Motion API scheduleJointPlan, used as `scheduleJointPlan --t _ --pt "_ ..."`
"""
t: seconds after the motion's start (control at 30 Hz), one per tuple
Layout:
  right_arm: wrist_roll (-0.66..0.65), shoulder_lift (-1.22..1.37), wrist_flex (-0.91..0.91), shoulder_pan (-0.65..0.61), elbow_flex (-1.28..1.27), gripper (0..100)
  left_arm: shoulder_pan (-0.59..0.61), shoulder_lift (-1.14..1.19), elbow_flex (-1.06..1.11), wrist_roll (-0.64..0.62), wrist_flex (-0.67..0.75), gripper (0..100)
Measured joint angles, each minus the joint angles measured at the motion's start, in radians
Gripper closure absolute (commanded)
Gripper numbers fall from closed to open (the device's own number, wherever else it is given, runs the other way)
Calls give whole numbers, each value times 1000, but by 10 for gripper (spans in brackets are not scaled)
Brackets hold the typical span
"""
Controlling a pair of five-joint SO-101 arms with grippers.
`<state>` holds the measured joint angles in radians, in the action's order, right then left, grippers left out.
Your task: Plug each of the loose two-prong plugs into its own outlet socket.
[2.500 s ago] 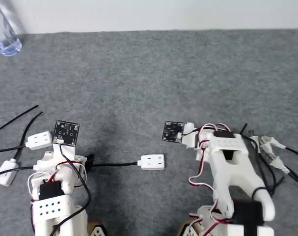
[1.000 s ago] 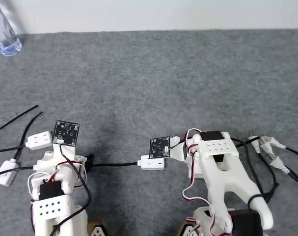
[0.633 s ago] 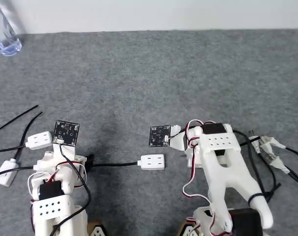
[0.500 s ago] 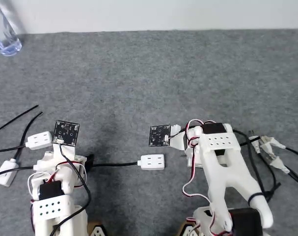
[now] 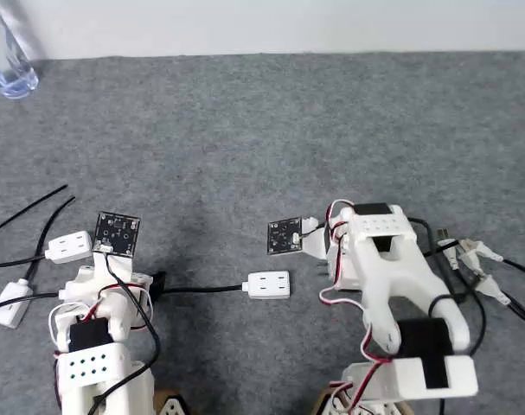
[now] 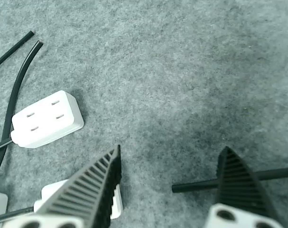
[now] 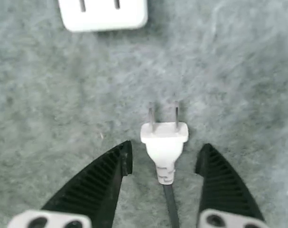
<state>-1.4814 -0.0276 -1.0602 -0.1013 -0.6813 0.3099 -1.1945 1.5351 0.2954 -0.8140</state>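
Right gripper [image 7: 166, 149]: released, fingers either side of white plug [image 7: 163, 136], prongs facing socket [image 7: 103, 12]. Left gripper [image 6: 171, 153]: released over grey desk [image 6: 181, 71], near second socket [image 6: 46, 118].

Left arm [image 5: 98, 324] sitting folded by own base, left gripper [image 6: 172, 149] gaping wide. Right arm [image 5: 392, 268] leaning forward, right gripper [image 7: 166, 144] pointing down, jaws standing apart.
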Motion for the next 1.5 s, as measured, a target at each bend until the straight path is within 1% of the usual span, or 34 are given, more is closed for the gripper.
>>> scheduleJointPlan --t 0.13,0.3,0.5,0.63,0.8,1.1,1.13,1.2,1.27,1.33,1.4,1.43,1.5 --pt "-37 54 -41 12 61 799 0 0 0 0 0 688" --pt "-55 121 -60 12 124 826 0 0 0 0 0 688" --pt "-81 135 -80 17 147 825 0 0 0 0 0 688" --pt "-81 135 -86 14 147 824 0 0 0 0 0 688" --pt "-81 135 -92 14 147 771 0 0 0 0 0 688" --pt "-63 135 -107 -9 146 769 0 0 0 0 0 688" --pt "-60 135 -107 -9 146 775 0 0 0 0 0 688" --pt "-60 135 -107 -11 146 821 0 0 0 0 0 688" --pt "-60 135 -106 -11 146 899 0 0 0 0 0 688" --pt "-58 135 -98 -12 152 998 0 0 0 0 0 688" --pt "-58 140 -97 -17 157 973 0 0 0 0 0 688" --pt "-58 141 -97 -20 155 991 0 0 0 0 0 688" --pt "-58 141 -94 -20 150 987 0 0 0 0 0 688"
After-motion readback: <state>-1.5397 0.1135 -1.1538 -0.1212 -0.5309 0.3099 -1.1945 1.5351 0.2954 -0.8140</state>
